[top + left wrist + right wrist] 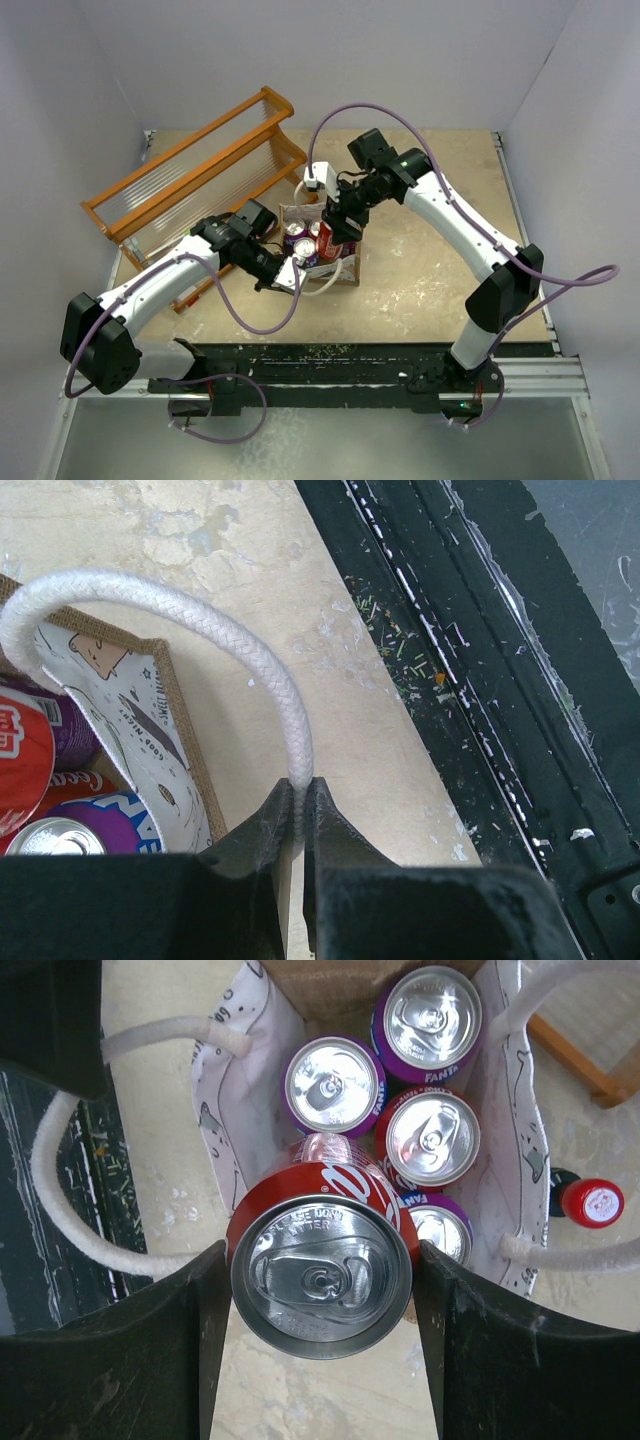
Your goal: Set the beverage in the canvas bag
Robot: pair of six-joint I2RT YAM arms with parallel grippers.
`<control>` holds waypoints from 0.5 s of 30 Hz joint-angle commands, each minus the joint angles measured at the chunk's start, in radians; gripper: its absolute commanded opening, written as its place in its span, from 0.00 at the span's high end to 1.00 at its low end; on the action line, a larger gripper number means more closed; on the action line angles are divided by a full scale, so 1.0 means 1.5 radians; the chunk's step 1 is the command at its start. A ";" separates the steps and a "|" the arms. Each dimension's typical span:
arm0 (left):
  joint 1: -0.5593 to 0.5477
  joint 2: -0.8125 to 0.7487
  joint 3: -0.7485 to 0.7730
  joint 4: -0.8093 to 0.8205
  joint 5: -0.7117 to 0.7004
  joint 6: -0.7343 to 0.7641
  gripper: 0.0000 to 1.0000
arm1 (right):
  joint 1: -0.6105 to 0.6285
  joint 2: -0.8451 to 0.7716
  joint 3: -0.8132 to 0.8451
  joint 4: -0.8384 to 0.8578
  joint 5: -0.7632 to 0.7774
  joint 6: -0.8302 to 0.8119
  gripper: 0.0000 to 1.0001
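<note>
While left pincer (pixel 298 815) pinches handle (pixel 205 620), right pincer (pixel 320 1260) clamps can (pixel 322 1280)

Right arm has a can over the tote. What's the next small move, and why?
Probably lower the red soda can into the tan canvas bag. The right gripper holds it over the opening, beside four upright cans inside. The left gripper pinches the white rope handle, which holds the mouth open. Release only once the can is inside.
</note>
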 commanded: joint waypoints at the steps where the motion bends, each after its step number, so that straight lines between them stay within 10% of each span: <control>1: -0.003 -0.012 -0.007 -0.014 0.030 0.004 1.00 | 0.005 -0.023 0.031 -0.004 0.003 -0.019 1.00; 15: -0.002 -0.013 -0.007 -0.007 0.030 -0.004 1.00 | 0.020 -0.014 -0.019 0.031 0.026 -0.002 1.00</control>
